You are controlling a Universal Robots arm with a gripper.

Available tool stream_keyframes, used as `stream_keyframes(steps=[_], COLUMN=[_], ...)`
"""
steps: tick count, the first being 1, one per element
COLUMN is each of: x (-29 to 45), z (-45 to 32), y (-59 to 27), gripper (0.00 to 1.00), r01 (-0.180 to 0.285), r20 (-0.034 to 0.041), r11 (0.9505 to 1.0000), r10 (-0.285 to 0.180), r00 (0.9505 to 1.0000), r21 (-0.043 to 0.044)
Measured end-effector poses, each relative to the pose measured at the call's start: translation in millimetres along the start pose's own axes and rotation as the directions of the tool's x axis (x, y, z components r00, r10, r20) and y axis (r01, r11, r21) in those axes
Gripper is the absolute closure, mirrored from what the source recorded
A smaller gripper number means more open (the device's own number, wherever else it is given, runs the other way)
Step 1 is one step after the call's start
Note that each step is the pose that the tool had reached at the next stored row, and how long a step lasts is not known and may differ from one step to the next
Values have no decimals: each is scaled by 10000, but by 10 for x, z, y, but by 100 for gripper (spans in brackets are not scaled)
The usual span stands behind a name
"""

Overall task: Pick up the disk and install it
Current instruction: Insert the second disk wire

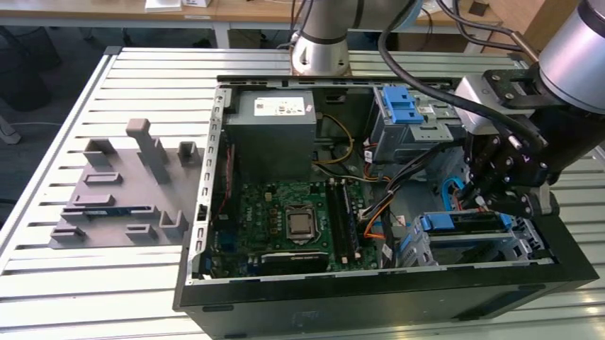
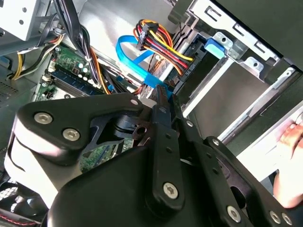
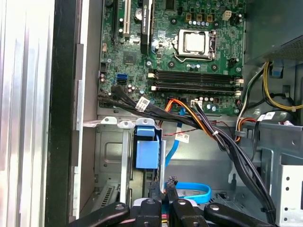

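Table of metal slats, one. It carries one open tower case lying on its side and one grey fixture plate with upright blocks, well apart from the work on the exterior view's left.

One robot arm reaches over the case and down into its corner on the exterior view's right.

Inside the case:
- one power supply, a grey box with a white sticker
- one motherboard with one processor socket
- one upper drive cage with a blue latch
- one lower drive bay against the case's black side wall

Disk, one. It lies in the lower bay, blue rail end facing the motherboard. In the first wrist view its blue end stands inside the silver bay frame. It looks already slid in. Whether it is fully seated or cabled, I cannot tell.

Pincer, one. It is just beside the bay, toward the disk's end away from the motherboard. In both wrist views the fingers are drawn together with a cable connector between them, so it holds a cable.

One blue data cable loops out from the fingertips, with one bundle of red, yellow and black power leads nearby.

Judgement: pick-up and insertion are done, and the task is near its end.
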State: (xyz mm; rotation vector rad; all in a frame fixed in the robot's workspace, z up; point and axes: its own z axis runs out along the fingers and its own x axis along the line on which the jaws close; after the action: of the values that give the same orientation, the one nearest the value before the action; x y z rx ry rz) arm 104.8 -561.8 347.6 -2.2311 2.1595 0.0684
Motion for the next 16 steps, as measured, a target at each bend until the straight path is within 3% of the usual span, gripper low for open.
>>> stream_keyframes(steps=[16], x=[65], z=[64], y=[2], gripper=[84], r01=[137], r20=[13], r11=[9999], r10=[-137], r00=[9999], r21=[2])
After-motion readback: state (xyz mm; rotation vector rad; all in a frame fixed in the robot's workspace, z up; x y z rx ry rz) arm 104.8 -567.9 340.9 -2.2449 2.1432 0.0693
